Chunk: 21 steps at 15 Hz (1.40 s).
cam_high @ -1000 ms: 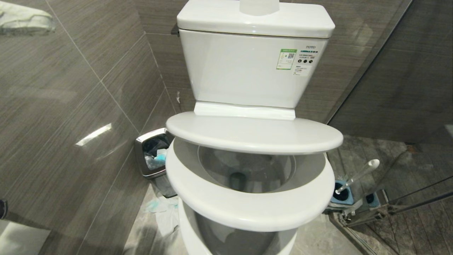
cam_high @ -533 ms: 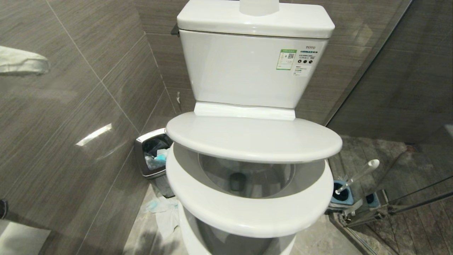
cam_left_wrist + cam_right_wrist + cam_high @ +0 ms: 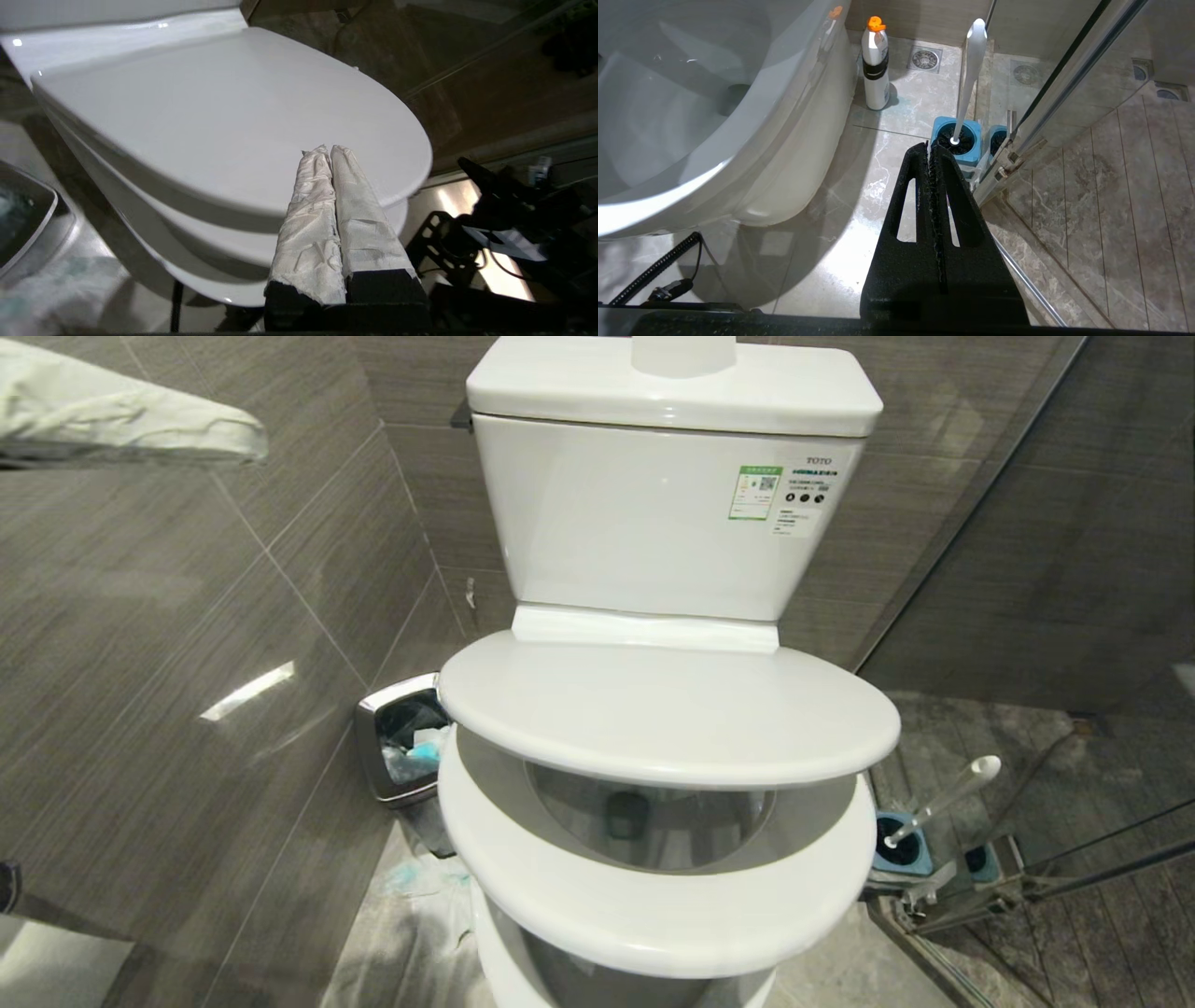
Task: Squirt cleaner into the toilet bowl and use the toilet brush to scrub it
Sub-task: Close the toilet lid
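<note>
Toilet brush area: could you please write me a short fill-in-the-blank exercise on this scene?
1. The toilet brush stands in a holder coloured ___.
2. The left gripper, wrapped in white, is ___ above the toilet lid.
3. The bottle on the floor has an ___ cap.
Missing words: blue; shut; orange.

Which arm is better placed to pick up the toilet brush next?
Right, probably. The toilet brush stands on the toilet bowl's right side, just ahead of the right gripper; the left gripper is over the lid.
</note>
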Tool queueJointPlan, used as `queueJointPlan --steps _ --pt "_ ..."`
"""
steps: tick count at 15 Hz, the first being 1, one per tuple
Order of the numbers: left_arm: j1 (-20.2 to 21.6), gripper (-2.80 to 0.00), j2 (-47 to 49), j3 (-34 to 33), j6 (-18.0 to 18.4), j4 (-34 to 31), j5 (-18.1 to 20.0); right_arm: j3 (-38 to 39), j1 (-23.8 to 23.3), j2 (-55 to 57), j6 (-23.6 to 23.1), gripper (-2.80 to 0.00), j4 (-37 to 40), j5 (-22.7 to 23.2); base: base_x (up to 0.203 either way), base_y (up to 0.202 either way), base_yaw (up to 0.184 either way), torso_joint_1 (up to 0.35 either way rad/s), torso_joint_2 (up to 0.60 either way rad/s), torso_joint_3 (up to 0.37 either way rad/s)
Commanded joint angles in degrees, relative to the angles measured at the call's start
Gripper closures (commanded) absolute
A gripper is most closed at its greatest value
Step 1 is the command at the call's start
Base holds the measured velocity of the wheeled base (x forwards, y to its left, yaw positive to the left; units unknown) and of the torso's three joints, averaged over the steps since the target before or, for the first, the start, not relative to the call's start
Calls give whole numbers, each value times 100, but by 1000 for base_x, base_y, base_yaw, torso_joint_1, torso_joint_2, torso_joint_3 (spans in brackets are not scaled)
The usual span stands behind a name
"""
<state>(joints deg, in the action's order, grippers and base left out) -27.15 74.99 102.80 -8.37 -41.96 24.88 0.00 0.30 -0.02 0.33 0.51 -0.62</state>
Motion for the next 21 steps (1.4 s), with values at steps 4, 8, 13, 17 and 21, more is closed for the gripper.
queueJointPlan --steps 4,8,13,17,21 --pt "-517 0 803 -722 1430 1038 -206 0 5 2 2 0 2 1 0 0 0 0 0 0" --pt "-1136 0 960 -1485 2692 1093 -677 0 5 2 2 0 2 1 0 0 0 0 0 0" --pt "-1633 0 1427 -1752 3027 1093 -708 0 5 2 2 0 2 1 0 0 0 0 0 0" --pt "-1860 0 1516 -2123 3158 1116 -783 0 5 2 2 0 2 1 0 0 0 0 0 0" --pt "-2065 0 1511 -2713 3195 1116 -874 0 5 2 2 0 2 1 0 0 0 0 0 0"
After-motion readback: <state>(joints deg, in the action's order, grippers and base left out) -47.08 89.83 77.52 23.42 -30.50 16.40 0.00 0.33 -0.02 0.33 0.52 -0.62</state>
